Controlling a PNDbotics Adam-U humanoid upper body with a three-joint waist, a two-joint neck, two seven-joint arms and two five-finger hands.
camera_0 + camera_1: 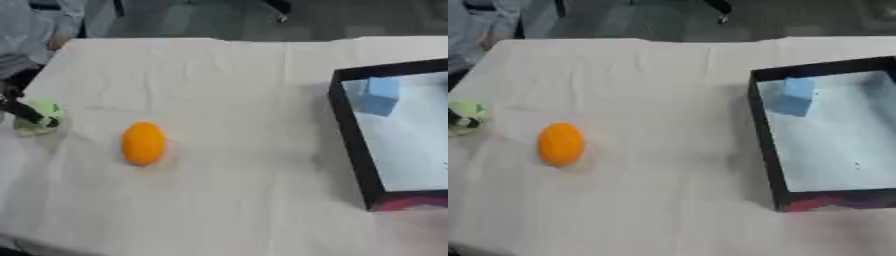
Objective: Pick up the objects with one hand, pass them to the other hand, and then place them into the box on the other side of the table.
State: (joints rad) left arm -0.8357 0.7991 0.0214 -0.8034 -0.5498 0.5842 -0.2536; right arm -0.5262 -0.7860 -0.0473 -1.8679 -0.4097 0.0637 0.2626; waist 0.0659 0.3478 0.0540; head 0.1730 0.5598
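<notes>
An orange ball lies on the white tablecloth, left of the middle. At the far left edge sits a small pale green object. My left hand comes in from that edge, and a black finger lies across the top of the green object, holding it. The rest of the hand is cut off by the frame. A black-walled box with a pale floor stands on the right side, and a light blue block lies in its far left corner. My right hand shows in neither view.
The table is covered with a creased white cloth, and its far edge runs along the top. A person's grey sleeve shows at the upper left, beyond the table. The box's near wall shows a red-purple patch.
</notes>
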